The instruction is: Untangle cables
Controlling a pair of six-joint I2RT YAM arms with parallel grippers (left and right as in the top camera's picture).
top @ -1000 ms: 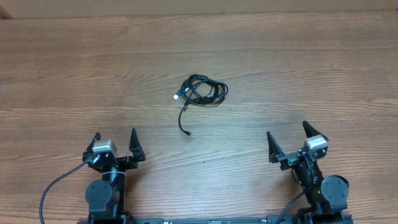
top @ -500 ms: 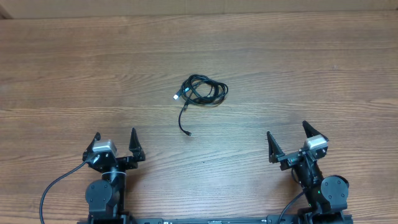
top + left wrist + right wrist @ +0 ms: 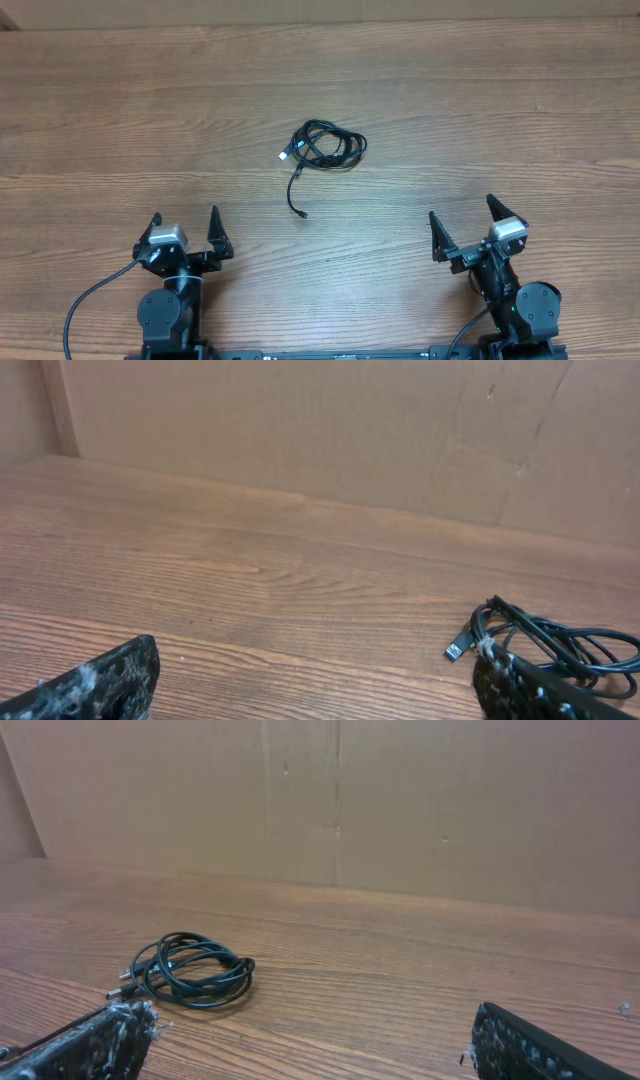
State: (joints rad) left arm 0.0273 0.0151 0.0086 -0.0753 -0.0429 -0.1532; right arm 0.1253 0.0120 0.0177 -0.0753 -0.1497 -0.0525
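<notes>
Gaping, left gripper (image 3: 185,216), right gripper (image 3: 461,207), cables (image 3: 325,146) untouched

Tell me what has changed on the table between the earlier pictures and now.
Nothing visibly changed. The cables lie in the same bundle with one loose end towards the arms. The left gripper and the right gripper stay open, well apart from the cables.

Black cables (image 3: 325,148) (one silver tip), brown wood-grain table (image 3: 500,120), tan wall (image 3: 400,800).
</notes>
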